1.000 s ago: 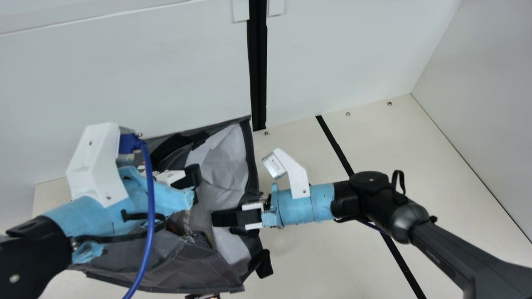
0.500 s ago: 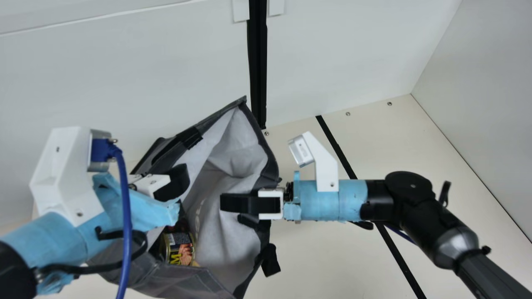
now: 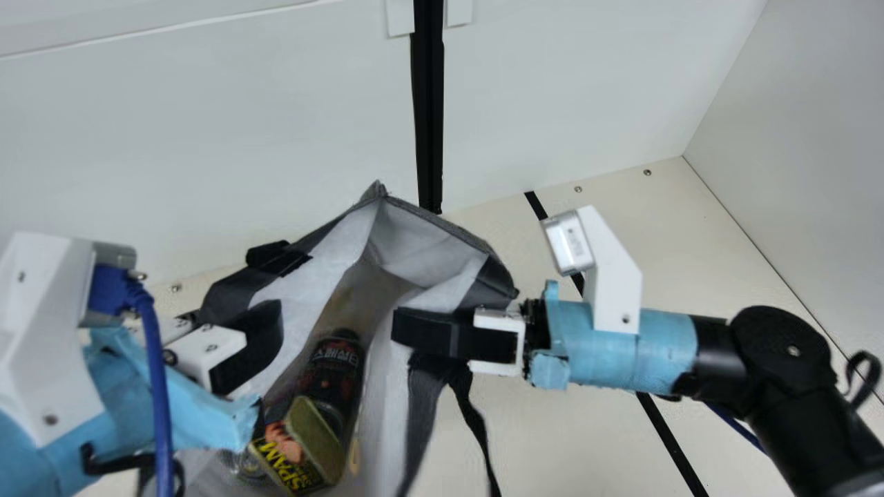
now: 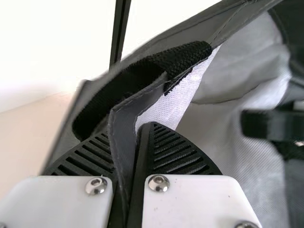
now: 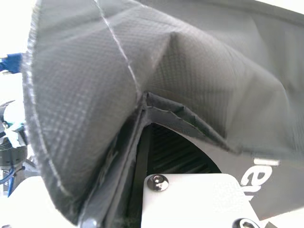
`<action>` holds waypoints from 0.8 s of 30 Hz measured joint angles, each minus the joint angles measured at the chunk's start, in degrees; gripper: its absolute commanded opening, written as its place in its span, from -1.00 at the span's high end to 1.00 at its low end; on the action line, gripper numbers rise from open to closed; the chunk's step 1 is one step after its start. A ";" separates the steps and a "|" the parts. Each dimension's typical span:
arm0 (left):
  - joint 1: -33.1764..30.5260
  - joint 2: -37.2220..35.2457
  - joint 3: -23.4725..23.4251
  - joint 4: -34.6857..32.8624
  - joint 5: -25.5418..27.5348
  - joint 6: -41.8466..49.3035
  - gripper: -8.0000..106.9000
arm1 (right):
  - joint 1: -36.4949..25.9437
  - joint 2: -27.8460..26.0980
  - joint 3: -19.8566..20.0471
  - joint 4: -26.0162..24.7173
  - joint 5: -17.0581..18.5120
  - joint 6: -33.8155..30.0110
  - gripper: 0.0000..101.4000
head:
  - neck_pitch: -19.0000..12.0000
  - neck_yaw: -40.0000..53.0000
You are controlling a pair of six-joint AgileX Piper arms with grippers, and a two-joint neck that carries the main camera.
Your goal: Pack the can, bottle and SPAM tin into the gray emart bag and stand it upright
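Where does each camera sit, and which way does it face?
Main view: on the neck, looking down into the gray fabric bag; both arms show.
Left wrist view: on the left arm, facing the bag's rim past its black ribbed fingers.
Right wrist view: on the right arm, facing the bag's outer side past one black finger.
Shared by main and left wrist: the bag's pale lining.

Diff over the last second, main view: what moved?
Grippers spread apart: left gripper went toward the view's left and bottom, right gripper toward its right. That pulled the emart bag open and reshaped its mouth; the SPAM tin and bottle now show inside. No visible release: both grippers still pinch the bag. Camera and walls unchanged.
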 measured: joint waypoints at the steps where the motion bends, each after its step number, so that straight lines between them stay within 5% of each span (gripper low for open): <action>1: -0.15 -0.18 -0.66 0.00 0.71 0.27 1.00 | -0.28 -0.95 -0.33 -0.17 0.05 0.75 1.00 | 0.00 0.09; 16: -0.87 -1.07 -13.78 -2.15 15.50 4.35 1.00 | -5.38 -12.32 -8.17 -5.46 0.42 14.68 1.00 | -0.09 0.09; 24: -4.32 -2.55 -10.32 -2.31 16.08 3.74 1.00 | -6.36 -15.03 -11.09 -14.81 0.34 23.25 1.00 | 0.00 0.09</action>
